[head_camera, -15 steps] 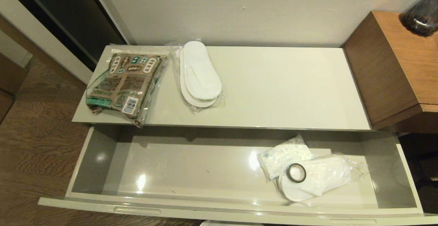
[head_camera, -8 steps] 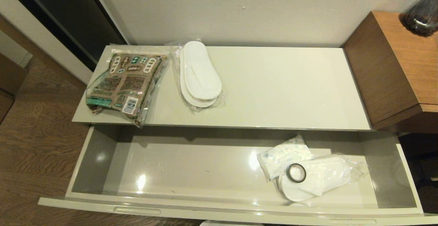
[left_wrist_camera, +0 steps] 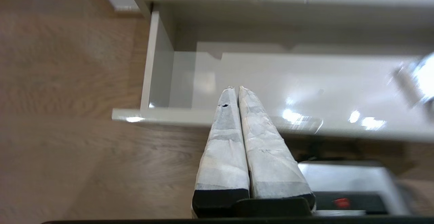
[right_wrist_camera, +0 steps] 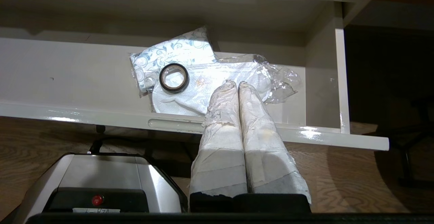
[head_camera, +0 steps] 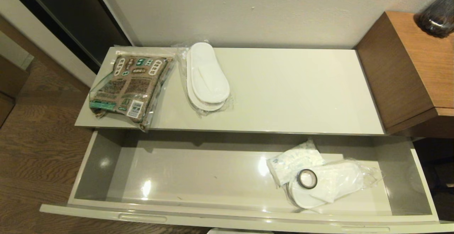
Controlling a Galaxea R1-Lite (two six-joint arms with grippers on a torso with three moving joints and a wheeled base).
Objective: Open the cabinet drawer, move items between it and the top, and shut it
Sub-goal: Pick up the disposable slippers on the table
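Nothing on the cabinet has moved since a moment ago; the packet, the slippers and the tape roll all lie where they did.

My drawer point(head_camera: 106, 163) is pulled wide open. Its left part is bare and shiny. In its right part lies one pair of white slippers point(head_camera: 331, 182) in a clear wrapper. A small black tape roll point(head_camera: 307, 179) sits on top of that pair, at the end nearer the middle of the drawer. A small white sachet point(head_camera: 294, 161) with a blue pattern pokes out from under the slippers, toward the back of the drawer.

On the cabinet top point(head_camera: 283, 92), at its left end, lies the brown-and-green packet point(head_camera: 131, 87). One corner of it hangs a little over the front edge. Just beside it is the other pair of white slippers point(head_camera: 207, 76) in its wrapper. I think the two wrappers touch, but I cannot be sure. A taller brown wooden unit point(head_camera: 415, 67) stands at the right end of the cabinet.

My left gripper point(left_wrist_camera: 237, 89) is in front of the drawer, near its left end, with its tips over the front rim. Its two taped fingers point(left_wrist_camera: 225, 129) are pressed together and hold nothing.

My right gripper point(right_wrist_camera: 236, 83) is low in front of the drawer's right end, pointing at the slippers there. Its fingers point(right_wrist_camera: 257, 122) are pressed together too, with nothing between them.
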